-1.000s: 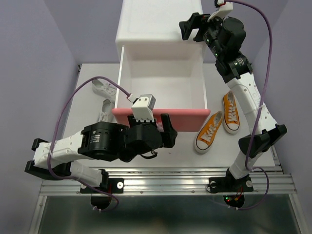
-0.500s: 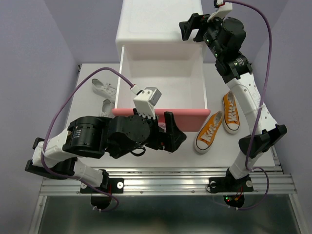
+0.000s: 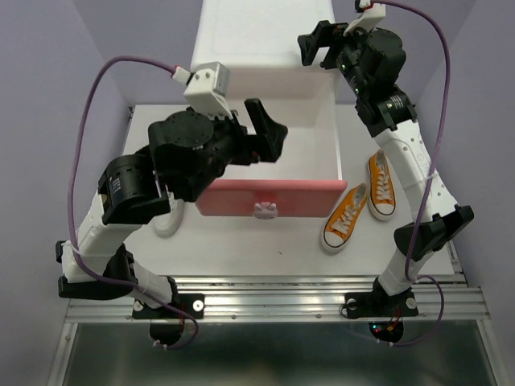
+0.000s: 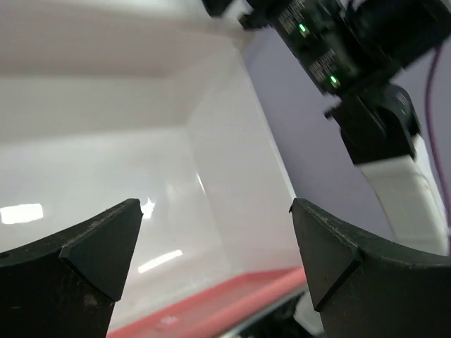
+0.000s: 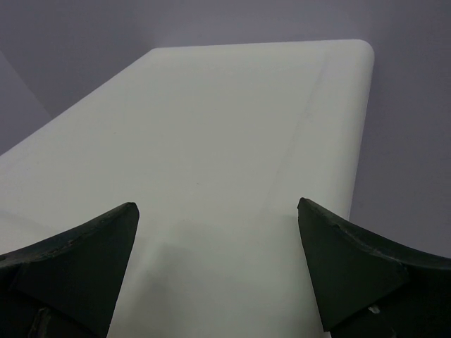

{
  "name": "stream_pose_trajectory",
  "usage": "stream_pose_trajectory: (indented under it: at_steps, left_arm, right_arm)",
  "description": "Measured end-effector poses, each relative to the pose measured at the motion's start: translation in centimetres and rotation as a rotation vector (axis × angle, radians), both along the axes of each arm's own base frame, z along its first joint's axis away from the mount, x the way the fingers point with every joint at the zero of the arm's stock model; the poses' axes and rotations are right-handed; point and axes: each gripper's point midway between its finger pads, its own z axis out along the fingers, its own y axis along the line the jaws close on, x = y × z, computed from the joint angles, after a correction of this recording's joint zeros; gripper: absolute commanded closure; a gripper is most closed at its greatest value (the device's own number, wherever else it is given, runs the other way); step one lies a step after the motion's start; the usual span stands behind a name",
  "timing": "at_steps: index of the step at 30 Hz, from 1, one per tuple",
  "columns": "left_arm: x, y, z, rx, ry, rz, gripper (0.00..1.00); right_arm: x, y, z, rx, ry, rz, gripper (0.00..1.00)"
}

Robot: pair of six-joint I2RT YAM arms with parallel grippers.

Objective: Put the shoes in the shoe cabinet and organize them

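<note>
White table [image 3: 241, 251], lilac walls [image 3: 48, 80]: the shoe cabinet [image 3: 257, 32] has its upper drawer [image 3: 241, 197] open.
The left gripper [image 3: 272, 135] and right gripper [image 3: 315, 44] hang spread, empty; the orange sneakers [image 3: 346, 217] lie right of the drawer, lengthwise near-to-far, nearer the right arm.

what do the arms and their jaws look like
Both the left arm and right arm have white link shells and black joint housings. A purple cable loops to a white-and-grey camera box on each wrist. The jaws are black and wedge-shaped. Small green lights glow on the right arm.
</note>
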Motion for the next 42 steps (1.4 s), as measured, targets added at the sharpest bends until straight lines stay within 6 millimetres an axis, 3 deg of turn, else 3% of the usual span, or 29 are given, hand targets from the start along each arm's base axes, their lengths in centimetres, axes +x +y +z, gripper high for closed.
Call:
stream_pose_trajectory:
  at_steps: [3, 5, 8, 11, 12, 13, 16, 19, 22, 28, 34, 36, 39, 42]
  left_arm:
    - [4.1, 1.9, 1.1, 0.018, -0.065, 0.117, 0.01]
    - [7.0, 2.8, 3.5, -0.007, -0.128, 0.189, 0.01]
    - [11.0, 4.4, 4.9, -0.007, -0.188, 0.297, 0.01]
    - [14.9, 7.4, 5.1, -0.003, -0.209, 0.408, 0.01]
    - [16.7, 9.5, 5.1, -0.001, -0.215, 0.470, 0.01]
    - [17.3, 10.0, 5.1, -0.003, -0.218, 0.486, 0.01]
    - [20.0, 14.4, 4.5, -0.001, -0.208, 0.575, 0.01]
    - [21.4, 17.0, 3.8, -0.010, -0.188, 0.616, 0.01]
    - [22.4, 19.6, 1.7, -0.005, -0.134, 0.664, 0.01]
    - [23.0, 20.9, -3.3, -0.010, 0.001, 0.665, 0.01]
    - [23.1, 21.2, -3.8, -0.031, 0.025, 0.654, 0.01]
    - [23.0, 21.1, -3.7, -0.039, 0.026, 0.648, 0.01]
    - [22.9, 20.9, -3.7, -0.050, 0.030, 0.636, 0.01]
    - [23.0, 20.7, -4.3, -0.053, 0.046, 0.631, 0.01]
  right_arm:
    - [0.0, 0.0, 0.0, 0.015, 0.011, 0.000, 0.00]
    - [0.0, 0.1, 0.1, 0.031, 0.019, 0.000, 0.00]
    - [0.3, 0.2, 0.3, 0.048, 0.027, 0.001, 0.00]
    - [0.8, 0.5, 0.5, 0.065, 0.030, 0.002, 0.00]
    - [1.0, 0.6, 0.5, 0.069, 0.030, 0.003, 0.00]
    - [1.1, 0.6, 0.6, 0.072, 0.030, 0.003, 0.00]
    - [1.3, 0.7, 0.7, 0.079, 0.033, 0.004, 0.00]
    - [1.4, 0.7, 0.7, 0.081, 0.038, 0.003, 0.00]
    - [1.5, 0.7, 0.8, 0.081, 0.040, -0.001, 0.00]
    - [2.2, 0.5, 1.1, 0.098, 0.041, -0.029, 0.00]
    - [4.3, -0.9, 1.7, 0.167, 0.035, -0.090, 0.00]
    - [5.4, -2.3, 1.4, 0.194, 0.044, -0.121, 0.00]
    - [7.1, -6.3, 0.8, 0.252, 0.062, -0.184, 0.00]
    - [8.7, -13.7, 0.7, 0.311, 0.060, -0.304, 0.00]
